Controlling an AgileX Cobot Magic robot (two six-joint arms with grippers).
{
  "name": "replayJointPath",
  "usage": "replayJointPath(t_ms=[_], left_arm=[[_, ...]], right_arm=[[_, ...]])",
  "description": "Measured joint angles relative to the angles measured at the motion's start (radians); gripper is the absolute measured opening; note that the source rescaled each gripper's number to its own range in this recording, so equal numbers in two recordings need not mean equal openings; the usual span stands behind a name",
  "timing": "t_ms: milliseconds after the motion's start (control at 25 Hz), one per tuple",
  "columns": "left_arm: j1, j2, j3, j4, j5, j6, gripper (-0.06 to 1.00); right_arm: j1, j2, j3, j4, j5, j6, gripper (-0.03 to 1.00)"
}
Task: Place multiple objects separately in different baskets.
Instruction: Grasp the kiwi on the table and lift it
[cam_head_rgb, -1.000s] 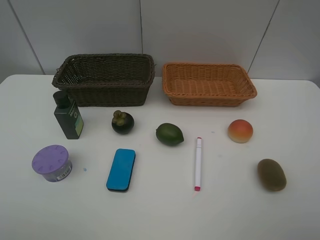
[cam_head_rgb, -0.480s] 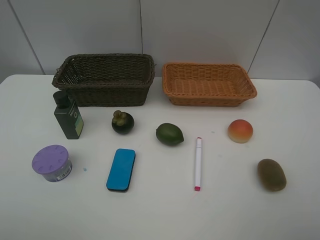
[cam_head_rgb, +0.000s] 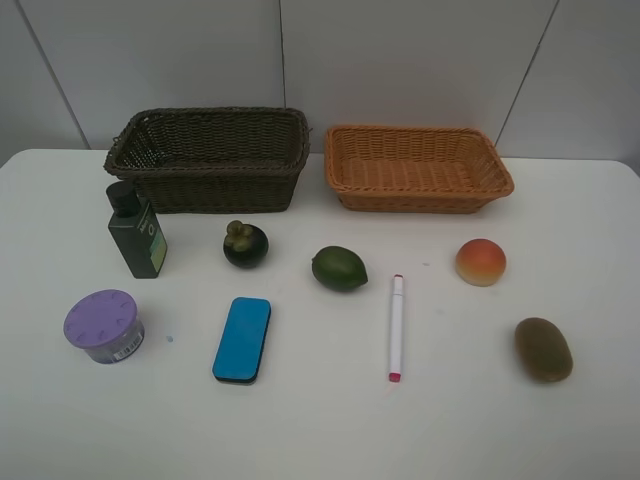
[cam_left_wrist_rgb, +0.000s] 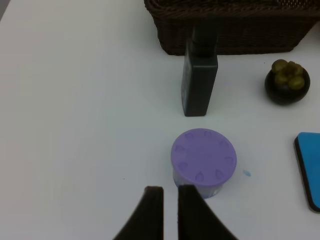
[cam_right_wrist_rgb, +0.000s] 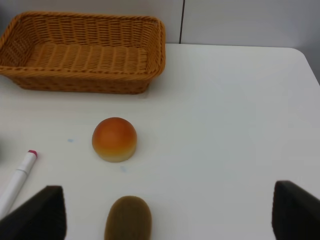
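On the white table lie a dark green bottle (cam_head_rgb: 138, 235), mangosteen (cam_head_rgb: 245, 244), green oval fruit (cam_head_rgb: 339, 268), white marker (cam_head_rgb: 396, 328), peach (cam_head_rgb: 480, 262), kiwi (cam_head_rgb: 543, 349), purple-lidded tub (cam_head_rgb: 103, 324) and blue eraser (cam_head_rgb: 242, 338). Behind them stand the dark brown basket (cam_head_rgb: 205, 115) and the orange-tan basket (cam_head_rgb: 420, 130), both holding nothing. Neither gripper shows in the high view. My left gripper (cam_left_wrist_rgb: 170, 192) is shut and holds nothing, just short of the tub (cam_left_wrist_rgb: 203, 157). My right gripper (cam_right_wrist_rgb: 167, 192) stands wide open above the kiwi (cam_right_wrist_rgb: 128, 218), with the peach (cam_right_wrist_rgb: 114, 139) beyond.
The table (cam_head_rgb: 320, 430) ends at a grey panelled wall behind the baskets. The bottle (cam_left_wrist_rgb: 201, 80) stands upright right in front of the dark basket (cam_left_wrist_rgb: 235, 35). The marker (cam_right_wrist_rgb: 17, 180) lies off to one side of the kiwi.
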Motion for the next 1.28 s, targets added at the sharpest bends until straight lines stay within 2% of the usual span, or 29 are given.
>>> replayJointPath(t_ms=[1280], left_arm=[[0.0,0.0,0.0,0.0,0.0,0.0,0.0]], right_arm=[[0.0,0.0,0.0,0.0,0.0,0.0,0.99]])
